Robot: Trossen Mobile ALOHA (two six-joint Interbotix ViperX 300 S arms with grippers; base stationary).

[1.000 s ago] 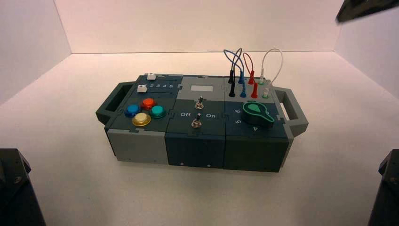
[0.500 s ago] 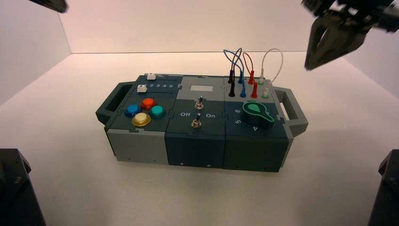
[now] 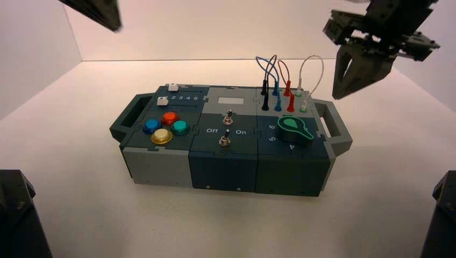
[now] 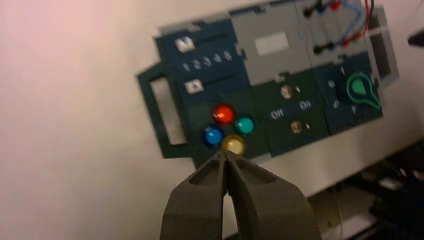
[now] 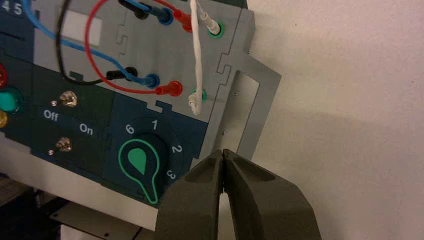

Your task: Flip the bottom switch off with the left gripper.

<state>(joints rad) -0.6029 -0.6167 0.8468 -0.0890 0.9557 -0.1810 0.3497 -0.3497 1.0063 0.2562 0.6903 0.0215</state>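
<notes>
The bottom switch (image 3: 224,141) is a tiny metal toggle on the box's dark middle panel, just nearer the front than the Off/On lettering. It also shows in the left wrist view (image 4: 296,126) and the right wrist view (image 5: 63,145). My left gripper (image 4: 226,154) is shut with nothing in it. It hangs high above the table off the box's left side, over the yellow button (image 4: 233,144) as its own camera sees it. Only its dark end (image 3: 110,21) shows in the high view. My right gripper (image 3: 340,95) is shut and empty above the box's right handle (image 3: 332,121).
A second toggle (image 3: 228,118) stands behind the bottom switch. Blue, red and teal buttons (image 3: 170,118) and two white sliders (image 3: 162,101) are on the left. A green knob (image 3: 293,129) and plugged wires (image 3: 279,80) are on the right. White walls enclose the table.
Both grippers have swung further into the high view. The right one has come down towards the box's right end, and the left one has moved in from the top left corner.
</notes>
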